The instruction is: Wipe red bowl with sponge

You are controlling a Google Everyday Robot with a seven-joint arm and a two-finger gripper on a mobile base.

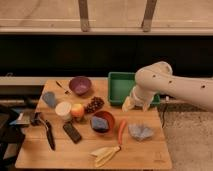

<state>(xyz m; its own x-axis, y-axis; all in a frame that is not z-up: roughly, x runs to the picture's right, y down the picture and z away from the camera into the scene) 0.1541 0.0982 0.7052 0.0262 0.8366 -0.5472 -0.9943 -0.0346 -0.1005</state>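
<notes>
The red bowl (106, 118) sits near the middle of the wooden table (55, 152). The blue-grey sponge (99, 124) lies inside it. My gripper (137, 104) hangs from the white arm that reaches in from the right. It hovers over the front right corner of the green tray (119, 86), up and to the right of the bowl. Its fingers (128, 104) are spread open with nothing between them.
A purple bowl (80, 84) stands at the back. Grapes (94, 104), an apple (77, 110), a white cup (63, 109) and a blue-grey cup-like object (49, 99) lie left of the red bowl. A carrot (121, 131), a wrinkly cloth (140, 132), a banana (105, 154) and black items (72, 132) lie in front.
</notes>
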